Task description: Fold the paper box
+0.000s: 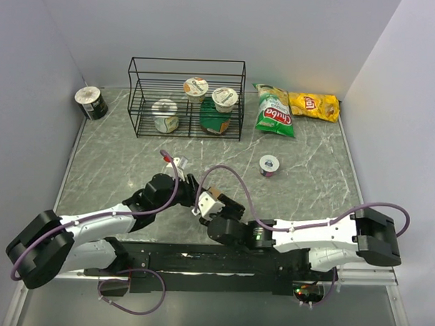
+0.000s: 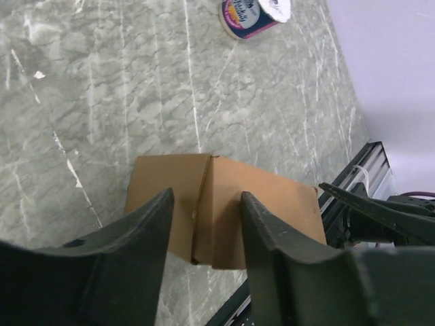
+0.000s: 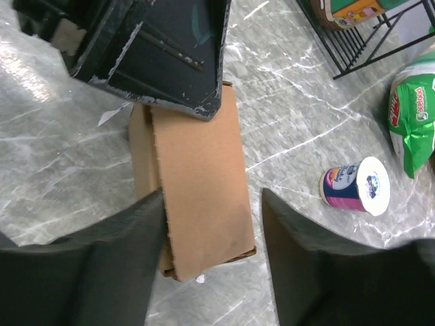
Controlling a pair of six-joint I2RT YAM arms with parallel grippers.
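The paper box (image 3: 200, 170) is plain brown cardboard, folded into a flattish block lying on the marble table. In the top view only a brown sliver of the paper box (image 1: 215, 192) shows between the two grippers. My right gripper (image 3: 213, 193) is open around its near end: the left finger (image 3: 136, 238) touches the box's edge and the right finger stands apart from it. My left gripper (image 2: 205, 198) hovers open over the box (image 2: 272, 204), one finger on each side of a fold ridge. Its dark body (image 3: 156, 54) covers the box's far end.
A yogurt cup (image 1: 269, 165) stands upright to the right. Further back stand a black wire rack (image 1: 185, 97) holding several cups, a green chip bag (image 1: 275, 111), a yellow chip bag (image 1: 314, 105), and a can (image 1: 91, 103) at the far left.
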